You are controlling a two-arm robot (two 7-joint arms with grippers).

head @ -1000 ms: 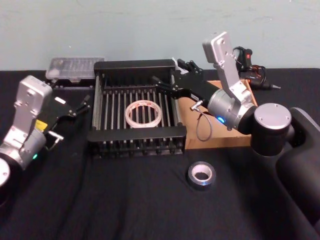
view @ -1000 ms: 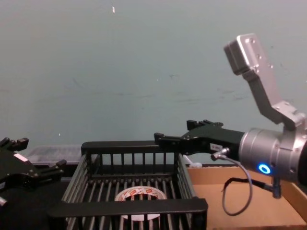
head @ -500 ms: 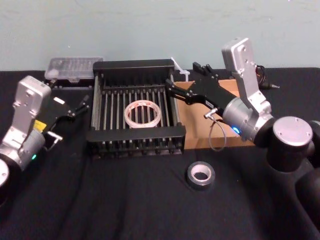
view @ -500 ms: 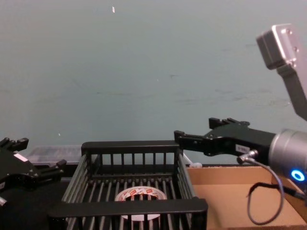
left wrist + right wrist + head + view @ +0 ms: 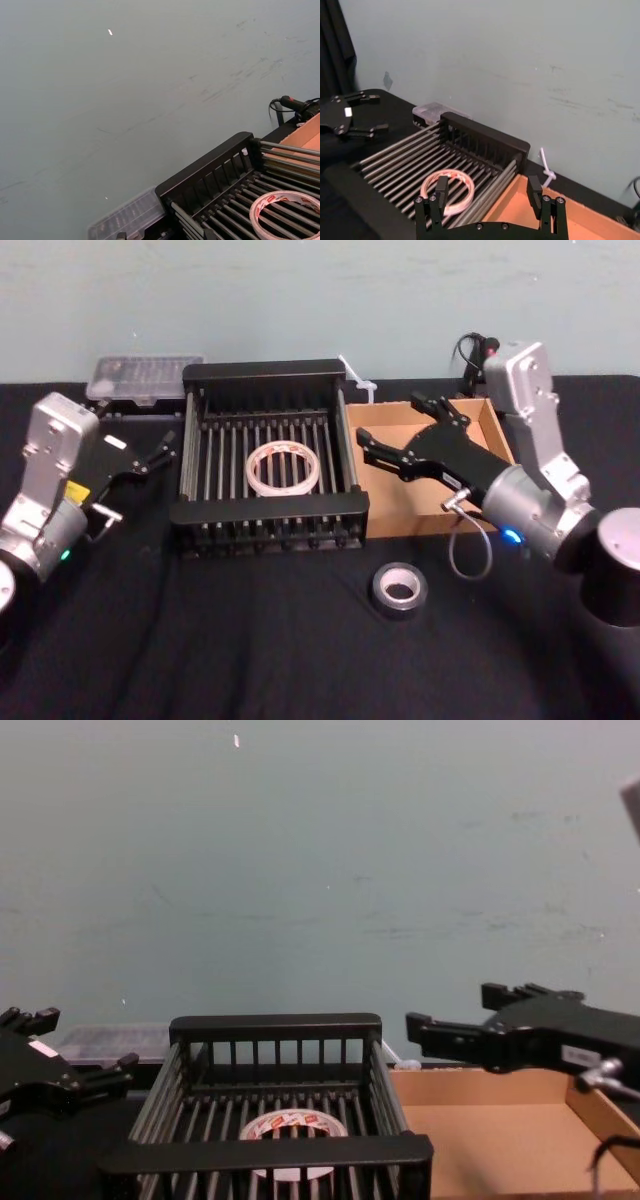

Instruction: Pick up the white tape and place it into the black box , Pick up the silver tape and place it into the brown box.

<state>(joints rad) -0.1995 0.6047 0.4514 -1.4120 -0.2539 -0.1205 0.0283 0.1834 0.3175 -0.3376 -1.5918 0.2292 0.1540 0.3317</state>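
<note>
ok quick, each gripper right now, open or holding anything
Left gripper: open, empty, parked left of the black box.
Right gripper: open, empty, over the brown box.

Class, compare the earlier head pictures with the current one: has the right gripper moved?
Yes. The right gripper, jaws open, has drawn back from over the black box toward the robot's right, and now hangs over the brown box.

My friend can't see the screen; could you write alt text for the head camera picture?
The white tape lies inside the black box, while the silver tape sits on the black table in front. The open right gripper hovers over the brown box; the left gripper waits left of the black box.
</note>
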